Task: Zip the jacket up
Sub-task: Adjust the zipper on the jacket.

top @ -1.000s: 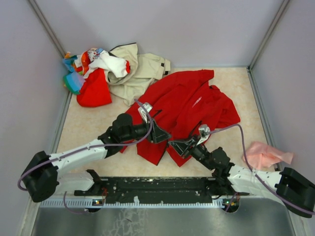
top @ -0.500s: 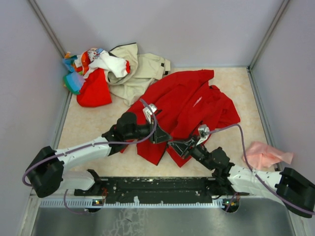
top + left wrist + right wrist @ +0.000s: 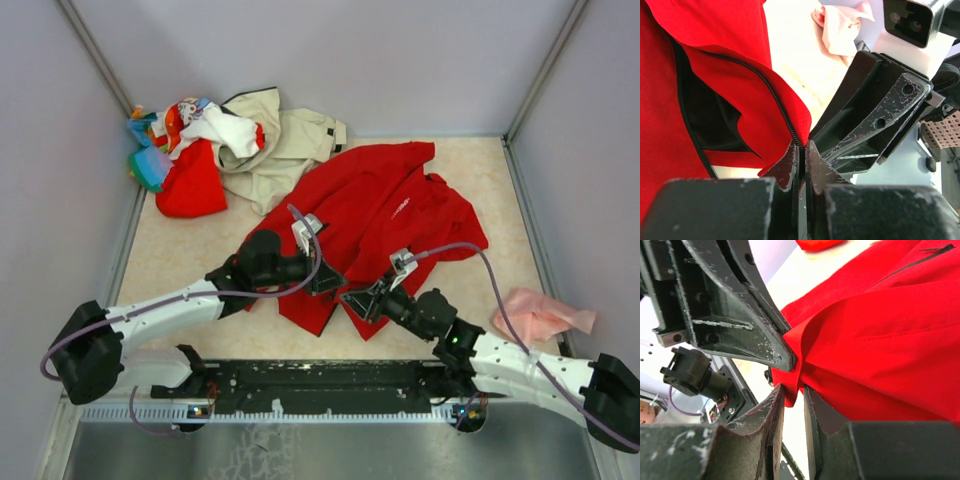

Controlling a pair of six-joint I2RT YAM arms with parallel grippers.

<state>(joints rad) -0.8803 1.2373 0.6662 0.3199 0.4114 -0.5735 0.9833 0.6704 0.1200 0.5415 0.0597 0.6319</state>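
Observation:
The red jacket (image 3: pixel 390 205) lies spread and unzipped in the middle of the table, its hem towards the arms. My left gripper (image 3: pixel 335 283) is at the lower hem, shut on the black zipper (image 3: pixel 775 100) edge of one front panel (image 3: pixel 740 65); the zipper teeth run straight into the closed jaws of the left gripper (image 3: pixel 801 150). My right gripper (image 3: pixel 355 300) sits right against it. In the right wrist view the right gripper (image 3: pixel 792 390) has its jaws slightly apart, with a red hem corner (image 3: pixel 790 375) hanging loose between them.
A beige jacket (image 3: pixel 290 140) and a heap of mixed clothes (image 3: pixel 185 150) lie at the back left corner. A pink cloth (image 3: pixel 540 315) lies at the right near the wall. A black rail (image 3: pixel 320 378) runs along the near edge.
My left gripper has closed onto the zipper edge at the hem. My right gripper's jaws have parted, releasing their pinch on the red hem, and that arm has turned slightly.

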